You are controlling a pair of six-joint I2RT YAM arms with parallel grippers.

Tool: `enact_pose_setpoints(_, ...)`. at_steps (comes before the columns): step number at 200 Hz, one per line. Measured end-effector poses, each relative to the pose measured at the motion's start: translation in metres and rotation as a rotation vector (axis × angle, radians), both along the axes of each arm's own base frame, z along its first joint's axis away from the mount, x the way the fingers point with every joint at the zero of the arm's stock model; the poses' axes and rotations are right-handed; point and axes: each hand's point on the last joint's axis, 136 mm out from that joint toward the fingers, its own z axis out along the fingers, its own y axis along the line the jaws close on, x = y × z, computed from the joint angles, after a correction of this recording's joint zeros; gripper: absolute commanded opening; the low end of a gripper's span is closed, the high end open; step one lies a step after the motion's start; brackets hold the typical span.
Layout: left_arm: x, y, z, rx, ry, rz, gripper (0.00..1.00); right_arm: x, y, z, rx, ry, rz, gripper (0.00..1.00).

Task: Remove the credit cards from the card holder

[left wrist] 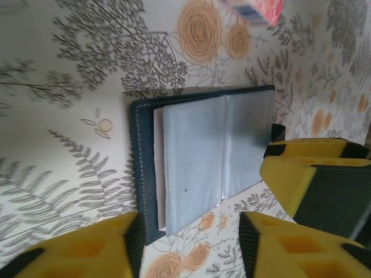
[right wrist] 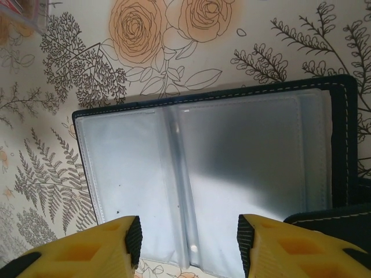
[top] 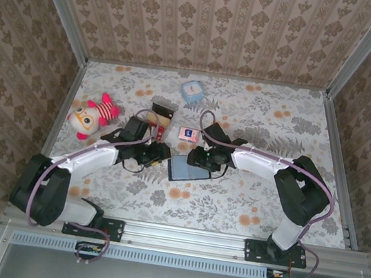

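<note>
The card holder (top: 188,169) lies open on the flowered tabletop, navy outside with grey-blue clear sleeves (left wrist: 203,156) inside. My left gripper (top: 159,154) hangs at its left edge. The jaws (left wrist: 188,243) stand apart over the holder's near corner with nothing between them. My right gripper (top: 200,159) is over the holder's upper right edge, and its yellow fingers (left wrist: 313,174) show at the holder's side in the left wrist view. In the right wrist view the sleeves (right wrist: 214,179) spread flat, and the right gripper (right wrist: 188,243) is open above their near edge. The credit cards are out of view.
A small pink box (top: 187,134) sits just behind the holder, with a red-and-tan box (top: 163,118) to its left. A plush doll (top: 91,116) lies at the far left. A light blue object (top: 192,91) is near the back wall.
</note>
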Motion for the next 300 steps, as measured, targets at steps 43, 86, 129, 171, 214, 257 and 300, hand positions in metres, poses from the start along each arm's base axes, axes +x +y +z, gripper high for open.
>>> enact_pose_setpoints(43,0.001,-0.020,-0.011,0.057,0.018,-0.048,0.36,0.000,0.000,-0.001,-0.001,0.003,-0.005,0.42)
enact_pose_setpoints(86,0.001,-0.029,-0.020,0.116,0.024,-0.070,0.34,-0.003,-0.001,-0.004,-0.008,0.009,-0.004,0.43)
enact_pose_setpoints(129,0.000,-0.025,-0.039,0.166,0.071,-0.065,0.31,-0.006,-0.003,-0.009,-0.019,0.021,-0.004,0.42)
enact_pose_setpoints(171,0.001,-0.026,-0.045,0.177,0.089,-0.066,0.26,-0.008,-0.005,-0.014,-0.028,0.028,-0.002,0.42)
enact_pose_setpoints(214,0.005,-0.029,-0.041,0.170,0.079,-0.066,0.26,-0.010,-0.005,-0.022,-0.042,0.045,0.004,0.42)
enact_pose_setpoints(257,0.004,-0.030,-0.046,0.173,0.095,-0.070,0.23,-0.011,-0.004,-0.024,-0.046,0.047,0.012,0.42)
enact_pose_setpoints(300,0.003,-0.037,-0.043,0.137,0.101,-0.084,0.06,-0.011,-0.004,-0.025,-0.047,0.047,0.013,0.42)
